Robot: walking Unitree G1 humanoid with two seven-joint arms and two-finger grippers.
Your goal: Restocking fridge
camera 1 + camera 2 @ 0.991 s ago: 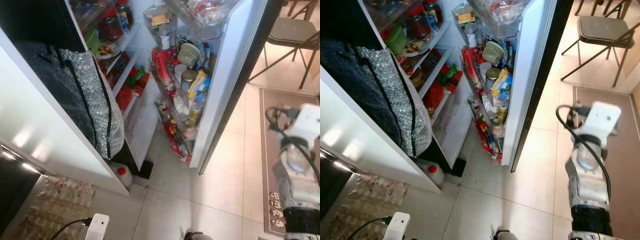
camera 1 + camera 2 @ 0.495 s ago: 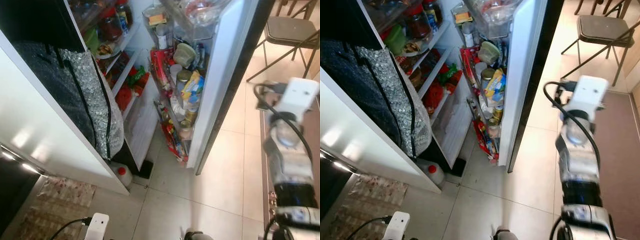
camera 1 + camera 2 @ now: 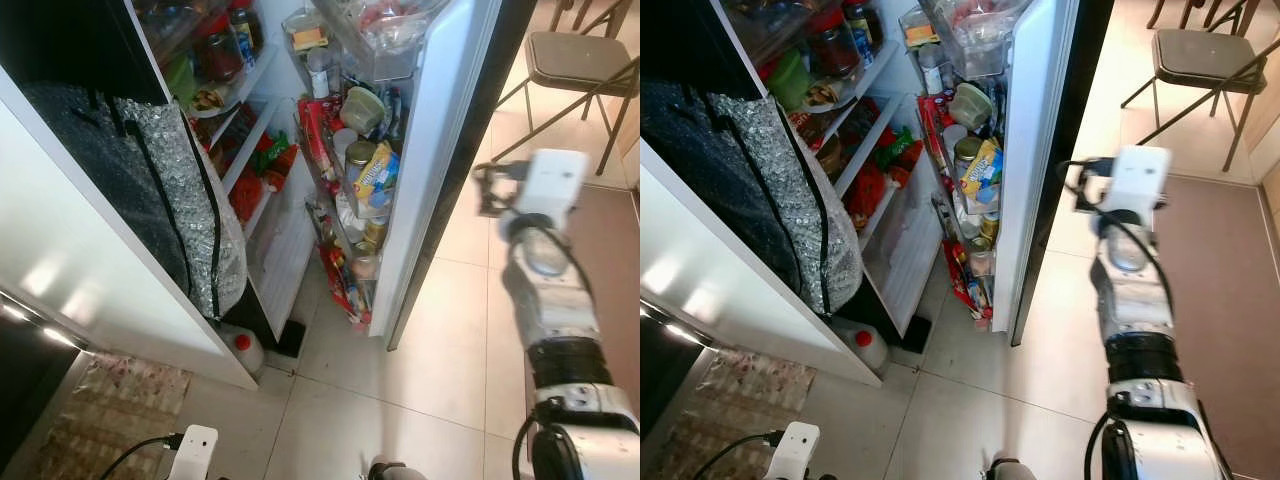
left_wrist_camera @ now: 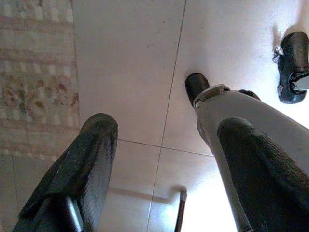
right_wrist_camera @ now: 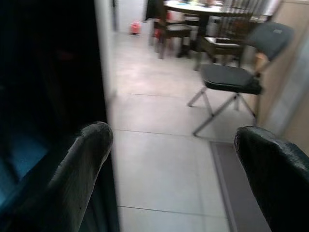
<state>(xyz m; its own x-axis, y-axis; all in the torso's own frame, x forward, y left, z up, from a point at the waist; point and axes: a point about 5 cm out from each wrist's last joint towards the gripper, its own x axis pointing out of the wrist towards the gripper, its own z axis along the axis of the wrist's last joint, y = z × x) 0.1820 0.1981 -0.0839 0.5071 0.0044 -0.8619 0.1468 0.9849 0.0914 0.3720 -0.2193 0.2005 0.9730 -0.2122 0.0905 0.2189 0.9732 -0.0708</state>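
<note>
The fridge stands open, its shelves (image 3: 243,112) packed with jars and red packets. Its white door (image 3: 452,140) carries racks of jars, cans and packets (image 3: 362,165) on the inside. My right gripper (image 3: 490,190) is raised at the door's dark outer face, close to its edge. In the right wrist view that gripper (image 5: 178,140) is open, nothing between its fingers (image 5: 89,150), with the dark door surface beside one finger. My left gripper (image 4: 169,130) hangs open over the floor tiles beside my leg.
A silver insulated bag (image 3: 165,195) hangs at the fridge's left side. A red-capped bottle (image 3: 243,350) stands on the floor below it. A folding chair (image 3: 582,62) and a brown mat (image 3: 610,240) lie to the right, and a patterned rug (image 3: 110,400) at lower left.
My right arm has swung left to the door's outer face. The door has turned a little toward the fridge body.
</note>
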